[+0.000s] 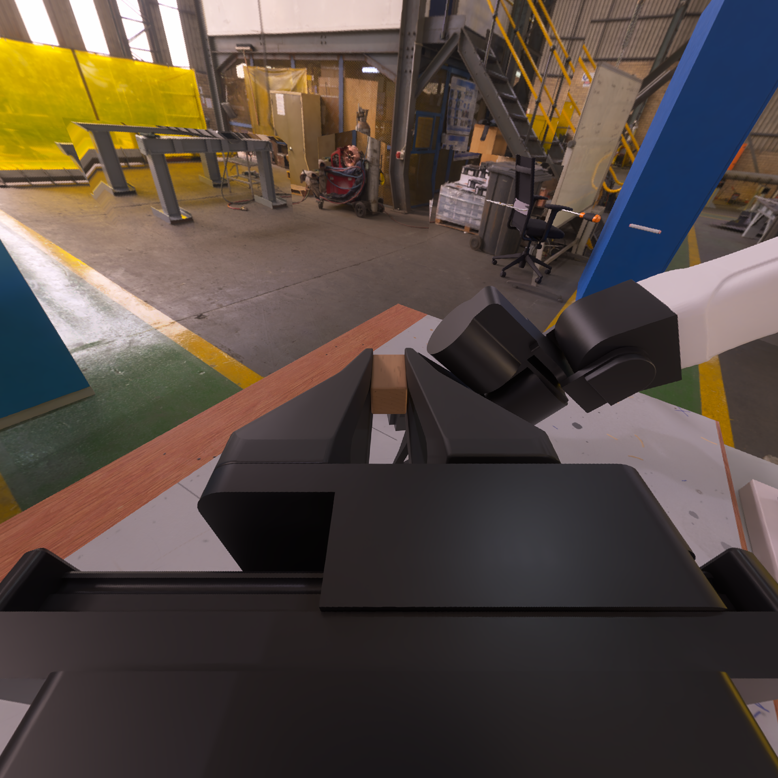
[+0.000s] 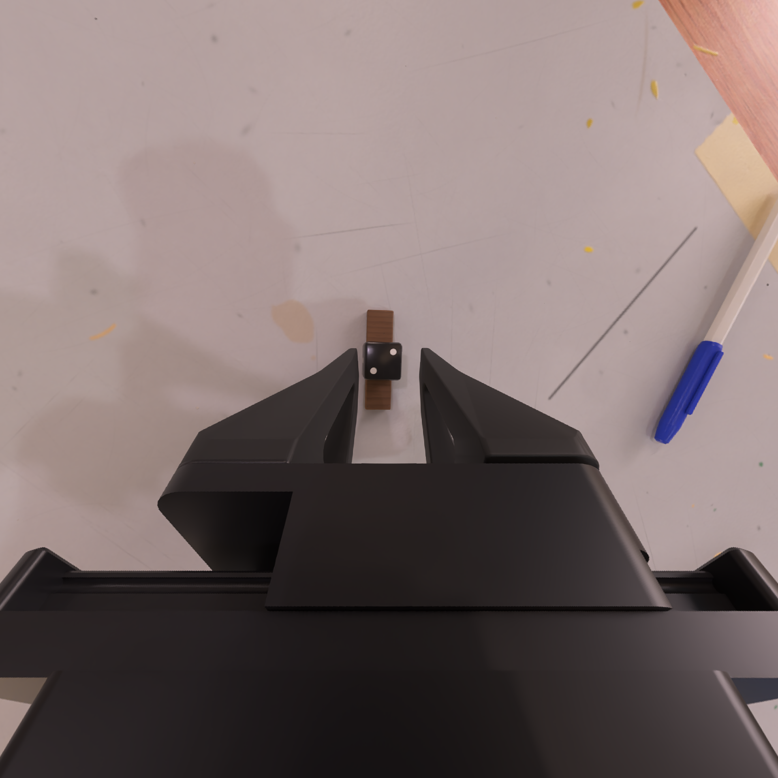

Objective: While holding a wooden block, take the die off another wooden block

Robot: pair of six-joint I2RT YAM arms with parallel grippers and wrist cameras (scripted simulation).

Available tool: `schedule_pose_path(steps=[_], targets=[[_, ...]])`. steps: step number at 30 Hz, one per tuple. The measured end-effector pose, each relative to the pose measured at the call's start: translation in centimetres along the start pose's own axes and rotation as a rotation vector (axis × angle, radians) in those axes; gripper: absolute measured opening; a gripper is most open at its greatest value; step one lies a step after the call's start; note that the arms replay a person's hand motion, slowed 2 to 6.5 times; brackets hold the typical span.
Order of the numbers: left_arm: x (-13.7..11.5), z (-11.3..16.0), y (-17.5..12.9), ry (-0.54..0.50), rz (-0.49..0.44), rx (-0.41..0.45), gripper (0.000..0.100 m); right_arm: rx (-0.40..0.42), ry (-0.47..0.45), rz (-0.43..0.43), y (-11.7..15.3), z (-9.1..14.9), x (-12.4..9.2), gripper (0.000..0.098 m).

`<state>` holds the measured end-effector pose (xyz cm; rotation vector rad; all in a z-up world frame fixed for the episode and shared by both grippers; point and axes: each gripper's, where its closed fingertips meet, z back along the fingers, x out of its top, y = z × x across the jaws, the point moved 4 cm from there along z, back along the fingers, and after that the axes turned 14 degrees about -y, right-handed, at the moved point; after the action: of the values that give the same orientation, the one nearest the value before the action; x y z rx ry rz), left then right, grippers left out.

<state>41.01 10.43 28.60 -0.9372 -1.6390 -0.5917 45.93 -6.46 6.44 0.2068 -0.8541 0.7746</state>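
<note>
While the left gripper [image 1: 388, 381] has its fingers clamped on a pale wooden block [image 1: 388, 384], lifted over the tabletop [image 1: 631, 454], the right gripper [image 2: 388, 366] points straight down with its fingers spread apart. Between their tips sits a black die [image 2: 382, 361], resting on a dark brown wooden block [image 2: 379, 358] that lies flat. At three o'clock from the die, well apart, lies a blue-capped pen [image 2: 707, 349].
</note>
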Motion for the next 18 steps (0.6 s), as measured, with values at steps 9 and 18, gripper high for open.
schedule_pose_path(steps=[9,18], targets=[[-0.1,0.6,1.0,-0.01,0.028,0.011,0.012,0.002,0.02,-0.034,0.1,-0.9,0.0,0.0267],[-0.4,1.1,1.5,-0.023,0.074,-0.03,0.012,0.019,0.034,-0.069,0.1,-1.5,-0.3,0.028]])
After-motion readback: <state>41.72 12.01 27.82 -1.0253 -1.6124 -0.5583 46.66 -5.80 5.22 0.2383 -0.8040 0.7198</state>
